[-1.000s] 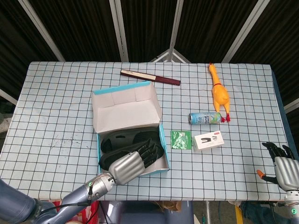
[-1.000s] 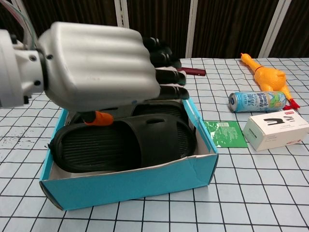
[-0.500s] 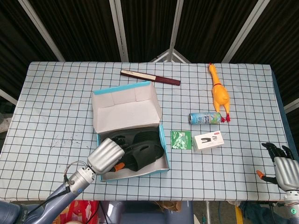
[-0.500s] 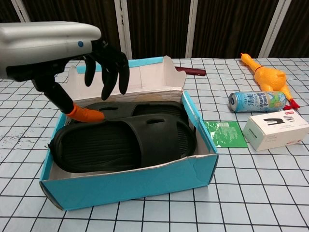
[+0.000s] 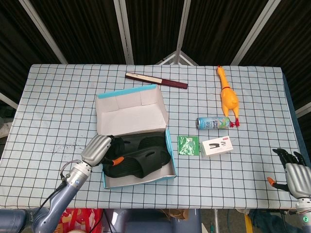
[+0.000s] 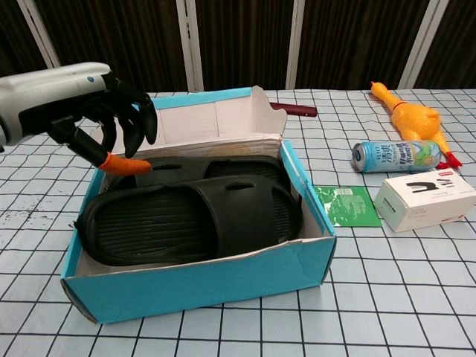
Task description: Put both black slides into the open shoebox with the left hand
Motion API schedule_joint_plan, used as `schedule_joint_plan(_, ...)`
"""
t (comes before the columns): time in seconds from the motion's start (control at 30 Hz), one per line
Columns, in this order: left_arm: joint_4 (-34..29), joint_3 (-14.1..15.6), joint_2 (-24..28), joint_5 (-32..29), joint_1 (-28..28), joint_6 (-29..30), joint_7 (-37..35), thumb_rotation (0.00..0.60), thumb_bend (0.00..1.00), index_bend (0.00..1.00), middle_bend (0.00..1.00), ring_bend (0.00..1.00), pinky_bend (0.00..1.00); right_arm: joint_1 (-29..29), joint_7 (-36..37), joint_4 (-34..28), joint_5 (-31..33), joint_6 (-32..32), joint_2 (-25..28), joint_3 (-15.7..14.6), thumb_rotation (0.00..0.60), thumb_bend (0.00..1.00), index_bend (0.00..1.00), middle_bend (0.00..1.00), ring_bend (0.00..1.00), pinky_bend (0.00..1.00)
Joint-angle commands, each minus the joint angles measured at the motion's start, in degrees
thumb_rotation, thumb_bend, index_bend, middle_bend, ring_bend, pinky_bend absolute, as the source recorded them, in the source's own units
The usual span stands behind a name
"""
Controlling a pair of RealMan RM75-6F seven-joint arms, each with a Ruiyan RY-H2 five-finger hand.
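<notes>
Two black slides [image 5: 141, 155] [image 6: 193, 216] lie side by side inside the open blue shoebox [image 5: 165, 141] [image 6: 201, 286]. My left hand [image 5: 99, 149] [image 6: 89, 104] hovers over the box's left edge with its fingers curled and holds nothing. Its orange thumb tip [image 6: 123, 163] hangs just above the rear slide's toe end. My right hand [image 5: 295, 171] rests at the table's front right corner, fingers apart and empty; the chest view does not show it.
Right of the box lie a green packet [image 5: 187, 144] [image 6: 343, 204], a white carton [image 5: 217, 146] [image 6: 425, 199] and a can [image 5: 212, 122] [image 6: 396, 156]. A yellow rubber chicken [image 5: 228, 98] [image 6: 413, 117] and a dark red stick [image 5: 155, 80] lie further back.
My left hand has moved to the left, from over the box's middle to its left edge. The slides stay in the box. The right hand has not moved.
</notes>
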Motion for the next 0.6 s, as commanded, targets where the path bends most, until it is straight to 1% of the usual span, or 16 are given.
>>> schedule_joint_plan(0.03, 2.2, -0.5, -0.6, -0.4, 0.2, -4.1, -3.1, 0.6, 0.36, 0.53, 0.63, 0.51, 0.63, 0.0, -0.1, 0.0, 0.1, -0.1, 0.0, 0.0, 0.6, 0.23, 0.18, 0.16, 0.2, 0.08)
schedule_joint_plan(0.13, 4.0, -1.0, -1.2, 0.3, 0.0, -6.7, -5.5, 0.6, 0.37, 0.53, 0.63, 0.51, 0.63, 0.1, -0.2, 0.0, 0.3, -0.3, 0.0, 0.0, 0.6, 0.23, 0.18, 0.16, 0.2, 0.08)
schedule_joint_plan(0.3, 6.2, -1.6, -2.5, 1.5, 0.1, -8.6, -6.5, 0.6, 0.37, 0.53, 0.63, 0.51, 0.63, 0.1, 0.1, 0.0, 0.6, -0.5, 0.1, 0.1, 0.6, 0.23, 0.18, 0.16, 0.2, 0.08)
schedule_joint_plan(0.6, 8.4, -1.3, -4.1, 2.6, 0.7, -9.7, -3.3, 0.6, 0.37, 0.52, 0.63, 0.51, 0.62, 0.1, 0.1, -0.1, 0.3, -0.3, 0.2, 0.0, 0.6, 0.23, 0.18, 0.16, 0.2, 0.08)
